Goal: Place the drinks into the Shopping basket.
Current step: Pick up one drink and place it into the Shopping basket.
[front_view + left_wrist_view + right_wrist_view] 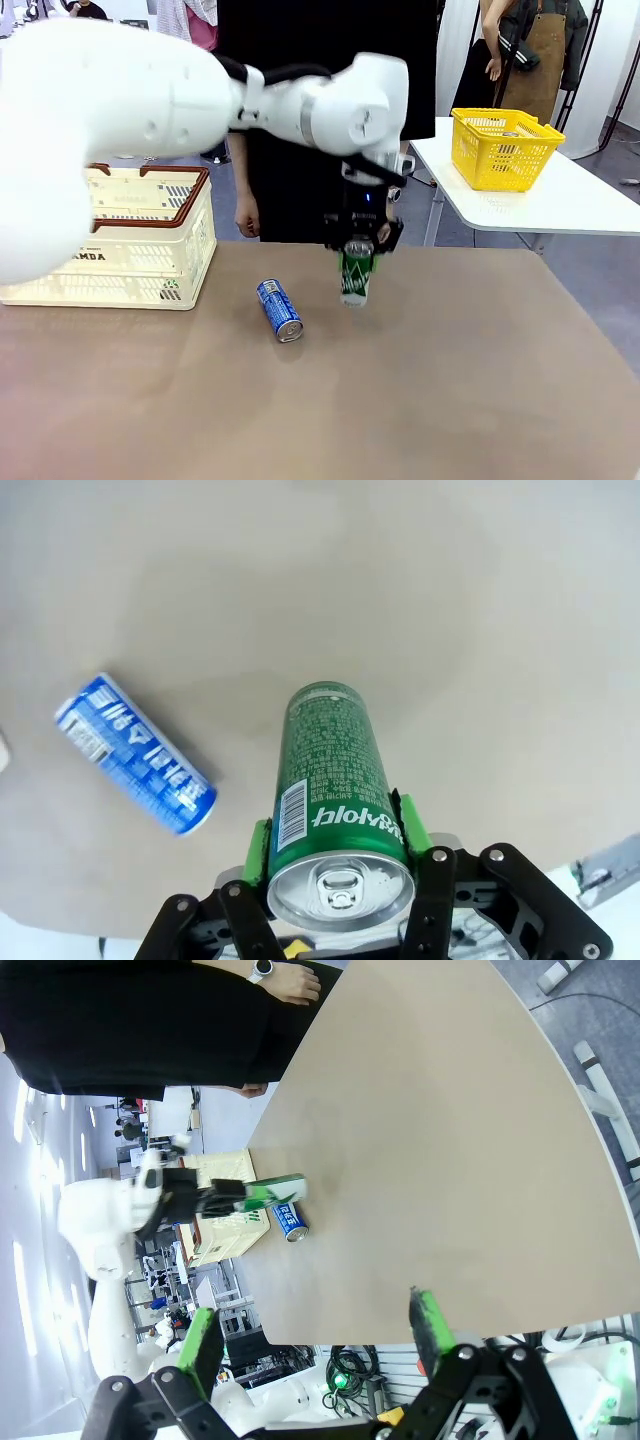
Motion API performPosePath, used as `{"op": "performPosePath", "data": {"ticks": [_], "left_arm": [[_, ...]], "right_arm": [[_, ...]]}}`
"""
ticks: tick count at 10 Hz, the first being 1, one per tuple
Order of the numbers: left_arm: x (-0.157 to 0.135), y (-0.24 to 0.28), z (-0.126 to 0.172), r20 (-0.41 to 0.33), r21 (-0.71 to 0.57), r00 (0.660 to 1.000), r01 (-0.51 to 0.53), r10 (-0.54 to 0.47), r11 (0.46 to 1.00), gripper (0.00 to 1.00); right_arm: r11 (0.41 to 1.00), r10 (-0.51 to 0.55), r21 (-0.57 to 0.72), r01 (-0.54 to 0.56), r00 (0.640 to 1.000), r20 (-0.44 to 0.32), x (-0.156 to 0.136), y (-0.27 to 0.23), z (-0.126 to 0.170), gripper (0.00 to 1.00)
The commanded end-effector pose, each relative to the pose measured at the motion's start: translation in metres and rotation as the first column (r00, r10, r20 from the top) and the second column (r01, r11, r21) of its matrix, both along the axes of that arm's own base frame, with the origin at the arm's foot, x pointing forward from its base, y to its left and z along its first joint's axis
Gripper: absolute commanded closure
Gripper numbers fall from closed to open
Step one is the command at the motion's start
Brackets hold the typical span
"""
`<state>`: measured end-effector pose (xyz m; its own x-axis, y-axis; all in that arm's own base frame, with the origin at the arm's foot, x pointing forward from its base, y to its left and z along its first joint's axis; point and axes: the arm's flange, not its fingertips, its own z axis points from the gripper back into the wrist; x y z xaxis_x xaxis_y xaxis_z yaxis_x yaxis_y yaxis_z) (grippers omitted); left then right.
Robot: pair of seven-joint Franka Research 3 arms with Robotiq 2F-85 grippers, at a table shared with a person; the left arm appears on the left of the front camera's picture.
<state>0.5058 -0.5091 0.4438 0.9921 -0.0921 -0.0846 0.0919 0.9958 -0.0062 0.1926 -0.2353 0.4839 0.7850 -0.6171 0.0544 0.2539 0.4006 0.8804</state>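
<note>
The robot's left hand [357, 262] grasps a green drink can [354, 278] near the middle of the brown bench [450, 380], its green pads [412, 825] pressed against opposite sides of the can just below the silver top. The can hangs close to upright between the fingers, tilted slightly, with its top up inside the hand and its base pointing down at the bench. Whether the base touches the surface cannot be told.

A blue drink can [279, 310] lies on its side on the bench, near the green can on the robot's left and apart from the hand, its silver end turned toward the robot.

The Shopping basket [150, 250], cream-white with a dark brown rim, stands at the bench's left edge, well apart from both cans. The blue can lies between it and the held green can.

A person in black [300, 120] stands at the far side of the bench, directly behind the left arm, with one hand hanging at the bench's edge. A yellow mesh basket [505, 150] sits on a separate white table to the right.

In the right wrist view, the right hand [318, 1328] is released, its fingers spread wide with nothing between them. It is held off the edge of the bench, well away from the cans.
</note>
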Motion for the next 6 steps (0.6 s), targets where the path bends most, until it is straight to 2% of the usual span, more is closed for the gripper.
{"op": "performPosePath", "data": {"ticks": [1, 2, 3, 4, 5, 6], "left_arm": [[-0.019, 0.025, 0.079, -0.011, -0.064, 0.996, 0.092, -0.093, 0.994, 1.0], [-0.026, 0.029, 0.104, 0.001, -0.074, 0.993, 0.117, -0.117, 0.99, 1.0], [-0.032, 0.031, 0.122, -0.081, -0.081, 0.983, 0.156, -0.163, 0.984, 1.0], [-0.036, 0.033, 0.13, -0.101, -0.086, 0.974, 0.195, -0.203, 0.977, 1.0], [-0.042, 0.036, 0.138, -0.129, -0.092, 0.97, 0.197, -0.207, 0.976, 1.0], [-0.049, 0.034, 0.135, -0.14, -0.18, 0.977, 0.132, -0.158, 0.975, 1.0]], "right_arm": [[1.0, 0.008, -0.004, -0.008, 1.0, 0.026, 0.0, -0.001, 0.001, 0.0], [1.0, 0.008, -0.004, -0.008, 1.0, 0.026, 0.0, -0.001, 0.001, 0.0], [1.0, 0.008, -0.004, -0.008, 1.0, 0.026, 0.0, -0.001, 0.001, 0.0], [1.0, 0.008, -0.004, -0.008, 1.0, 0.026, 0.0, -0.001, 0.001, 0.0], [1.0, 0.008, -0.004, -0.008, 1.0, 0.026, 0.0, -0.001, 0.001, 0.0], [1.0, 0.008, -0.004, -0.008, 1.0, 0.026, 0.0, -0.001, 0.001, 0.0]]}}
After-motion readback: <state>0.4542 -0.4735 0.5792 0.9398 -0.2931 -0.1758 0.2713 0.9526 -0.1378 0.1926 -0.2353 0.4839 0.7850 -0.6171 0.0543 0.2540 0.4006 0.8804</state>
